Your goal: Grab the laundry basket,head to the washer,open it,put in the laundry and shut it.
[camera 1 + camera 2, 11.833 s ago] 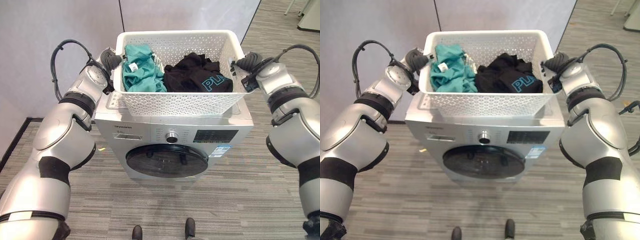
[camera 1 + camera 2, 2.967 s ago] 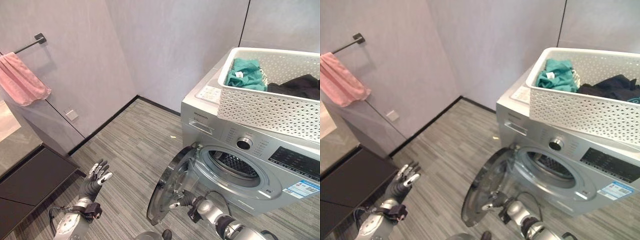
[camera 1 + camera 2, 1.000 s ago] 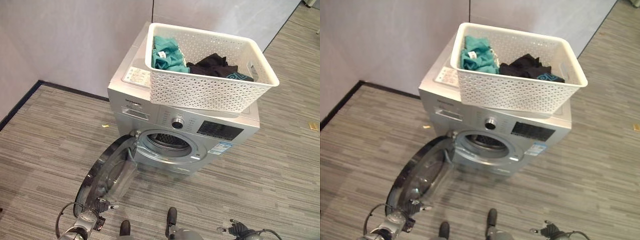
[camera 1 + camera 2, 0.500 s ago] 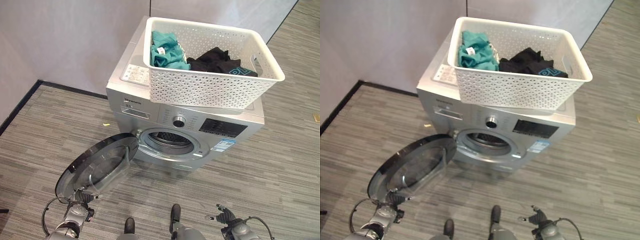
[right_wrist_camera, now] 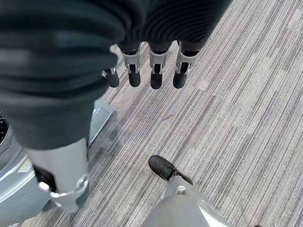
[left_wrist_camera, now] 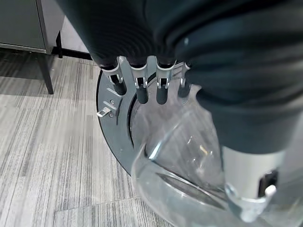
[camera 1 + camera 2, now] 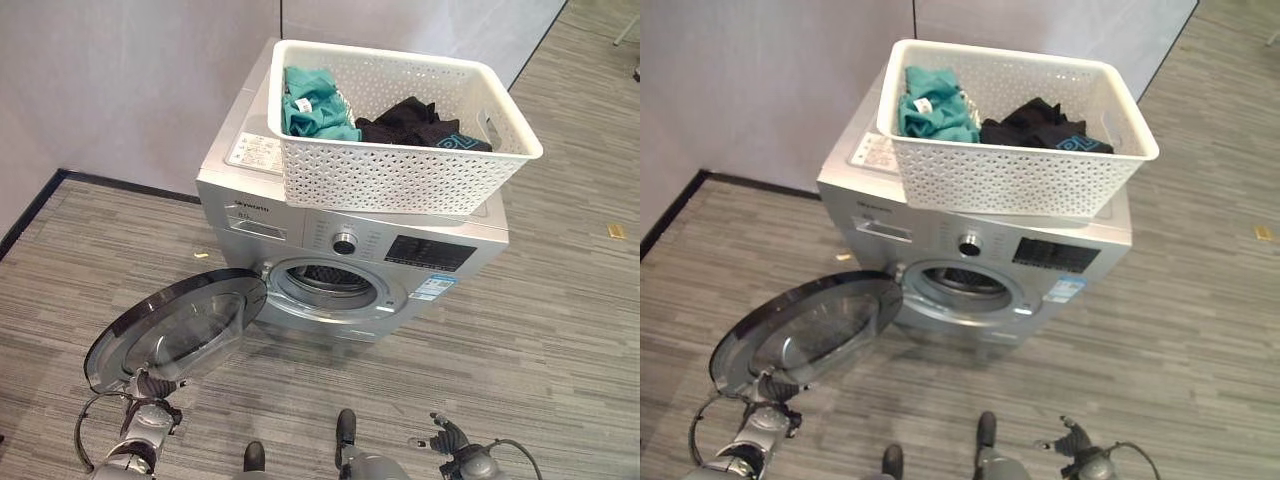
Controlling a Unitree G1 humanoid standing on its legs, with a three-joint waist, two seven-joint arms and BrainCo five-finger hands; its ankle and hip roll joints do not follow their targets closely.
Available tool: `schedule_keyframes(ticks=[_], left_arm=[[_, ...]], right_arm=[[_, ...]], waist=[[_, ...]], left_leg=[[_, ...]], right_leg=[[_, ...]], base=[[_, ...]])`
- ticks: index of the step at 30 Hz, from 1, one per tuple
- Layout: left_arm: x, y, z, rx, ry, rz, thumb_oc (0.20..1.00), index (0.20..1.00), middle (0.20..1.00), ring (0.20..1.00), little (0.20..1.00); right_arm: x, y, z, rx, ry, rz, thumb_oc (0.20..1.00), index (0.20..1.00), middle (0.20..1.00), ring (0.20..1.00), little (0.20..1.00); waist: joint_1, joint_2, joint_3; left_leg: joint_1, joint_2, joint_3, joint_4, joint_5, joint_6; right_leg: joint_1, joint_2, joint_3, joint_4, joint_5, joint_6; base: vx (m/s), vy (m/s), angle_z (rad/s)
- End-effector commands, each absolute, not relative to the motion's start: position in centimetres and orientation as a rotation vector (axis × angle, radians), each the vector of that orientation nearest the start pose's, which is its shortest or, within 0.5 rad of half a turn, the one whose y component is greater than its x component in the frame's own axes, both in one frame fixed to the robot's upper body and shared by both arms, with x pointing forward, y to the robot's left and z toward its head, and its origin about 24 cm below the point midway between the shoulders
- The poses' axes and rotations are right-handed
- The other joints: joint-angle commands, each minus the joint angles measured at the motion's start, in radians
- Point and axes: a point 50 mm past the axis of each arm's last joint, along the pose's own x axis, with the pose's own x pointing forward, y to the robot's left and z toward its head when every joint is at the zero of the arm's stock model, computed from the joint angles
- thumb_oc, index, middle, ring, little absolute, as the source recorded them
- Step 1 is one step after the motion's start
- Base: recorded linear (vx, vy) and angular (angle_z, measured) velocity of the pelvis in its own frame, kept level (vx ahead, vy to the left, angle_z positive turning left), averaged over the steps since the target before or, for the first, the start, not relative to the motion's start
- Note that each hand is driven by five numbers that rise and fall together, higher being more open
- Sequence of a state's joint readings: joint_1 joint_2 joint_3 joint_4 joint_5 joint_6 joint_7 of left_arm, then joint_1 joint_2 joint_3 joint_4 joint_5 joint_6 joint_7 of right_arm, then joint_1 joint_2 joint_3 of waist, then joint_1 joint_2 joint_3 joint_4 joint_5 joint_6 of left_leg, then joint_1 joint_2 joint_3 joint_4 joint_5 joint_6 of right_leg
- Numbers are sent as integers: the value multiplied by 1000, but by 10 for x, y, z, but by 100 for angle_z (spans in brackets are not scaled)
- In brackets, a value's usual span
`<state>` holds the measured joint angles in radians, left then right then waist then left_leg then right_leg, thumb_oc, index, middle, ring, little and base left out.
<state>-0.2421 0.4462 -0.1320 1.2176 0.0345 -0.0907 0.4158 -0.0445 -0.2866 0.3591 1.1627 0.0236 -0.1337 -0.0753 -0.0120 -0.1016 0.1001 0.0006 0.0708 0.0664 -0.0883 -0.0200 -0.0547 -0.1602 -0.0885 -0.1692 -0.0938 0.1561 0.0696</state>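
Left robot hand (image 7: 150, 388) sits lower left of the head view, half hidden under the rim of the washer door (image 7: 175, 328); can't make out there whether it touches. Its wrist view is clearer: fingers (image 6: 138, 90) straight, spread a little, tips right at the dark door ring (image 6: 110, 123), w/ the glass bowl (image 6: 180, 161) bulging toward the cam; contact can't be confirmed. Thumb partly cut off at frame edge.

Right robot hand (image 7: 447, 438) is at bottom right, small, partly cut off; wrist view shows fingers (image 5: 155, 71) straight & relaxed over the grey plank floor (image 5: 246, 94), holding nothing, washer corner (image 5: 14, 165) beside.

Washer (image 7: 440, 250) centre frame, door swung fully open to lower left, drum opening (image 7: 325, 283) dark, inside hard to read. White laundry basket (image 7: 400, 180) rests on top of washer; teal garment (image 7: 315, 100) at its left end, black garment (image 7: 420, 122) to the right, partly hidden by basket wall.
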Motion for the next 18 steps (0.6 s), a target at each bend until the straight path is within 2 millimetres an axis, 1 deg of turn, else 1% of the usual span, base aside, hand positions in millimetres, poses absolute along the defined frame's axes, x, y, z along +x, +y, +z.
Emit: schedule_keyframes(ticks=[1,3,6,7,10,11,12,13,14,15,16,18], left_arm=[[207,328,-70,716,709,567,1000,1000,1000,1000,1000],[203,326,-73,701,711,576,1000,1000,1000,1000,1000],[188,319,-86,622,752,581,1000,1000,1000,1000,1000],[175,313,-97,550,797,588,1000,1000,1000,1000,1000],[159,303,-110,448,846,570,1000,1000,1000,1000,1000],[156,297,-114,411,852,563,1000,1000,1000,1000,1000],[160,290,-115,360,833,552,1000,1000,1000,1000,1000],[164,283,-116,321,822,520,1000,1000,1000,1000,1000],[170,271,-118,288,808,442,1000,1000,1000,1000,1000],[173,265,-118,287,798,407,1000,1000,1000,1000,1000],[171,255,-124,223,824,382,1000,1000,1000,1000,1000],[169,255,-125,237,840,367,1000,1000,1000,1000,1000]], right_arm=[[127,-223,-149,-504,982,115,1000,1000,1000,1000,1000],[125,-221,-150,-503,987,117,1000,1000,1000,1000,1000],[119,-221,-152,-501,1006,114,1000,1000,1000,1000,1000],[118,-223,-152,-499,1016,105,1000,1000,1000,1000,1000],[112,-230,-153,-504,1038,91,1000,1000,1000,1000,1000],[109,-236,-152,-507,1048,75,1000,1000,1000,1000,1000],[108,-245,-151,-504,1059,37,1000,1000,1000,1000,1000],[110,-251,-149,-504,1061,11,1000,1000,1000,1000,1000],[112,-262,-146,-525,1071,-13,1000,1000,1000,1000,1000],[110,-270,-144,-538,1084,-33,1000,1000,1000,1000,1000],[112,-281,-141,-551,1103,-78,1000,1000,1000,1000,1000],[108,-285,-141,-550,1122,-101,1000,1000,1000,1000,1000]], waist=[[9,12,-23],[9,17,-28],[12,30,-39],[12,39,-50],[13,50,-51],[14,53,-48],[16,59,-37],[16,62,-24],[26,68,13],[42,71,38],[54,84,45],[60,93,34]], left_leg=[[-20,-25,-77,1,-33,13],[-15,-24,-79,1,-34,13],[9,-19,-75,1,-41,11],[29,-12,-75,1,-44,10],[40,0,-80,42,-59,5],[34,5,-86,72,-66,1],[3,8,-98,129,-65,-8],[-34,6,-111,193,-63,-21],[-121,-3,-152,391,-28,-45],[-147,-20,-187,471,-14,-44],[-197,-2,-194,378,8,-43],[-223,17,-186,257,51,-44]], right_leg=[[56,-36,5,7,-98,90],[61,-35,6,7,-101,89],[82,-29,9,7,-116,82],[99,-21,15,7,-127,73],[124,-9,18,21,-153,54],[129,-5,14,32,-165,46],[128,1,11,48,-179,33],[127,5,4,55,-189,23],[147,9,-23,67,-197,-1],[154,13,-25,82,-202,-11],[170,19,-26,87,-230,-9],[187,22,-26,88,-231,5]], base=[[34,-25,0],[20,-27,0],[62,-78,1],[97,-110,-1],[71,-111,0],[16,-130,2],[-48,-149,13],[-143,-210,45],[-160,-207,67],[-102,-125,87],[28,4,38],[139,97,-5]])
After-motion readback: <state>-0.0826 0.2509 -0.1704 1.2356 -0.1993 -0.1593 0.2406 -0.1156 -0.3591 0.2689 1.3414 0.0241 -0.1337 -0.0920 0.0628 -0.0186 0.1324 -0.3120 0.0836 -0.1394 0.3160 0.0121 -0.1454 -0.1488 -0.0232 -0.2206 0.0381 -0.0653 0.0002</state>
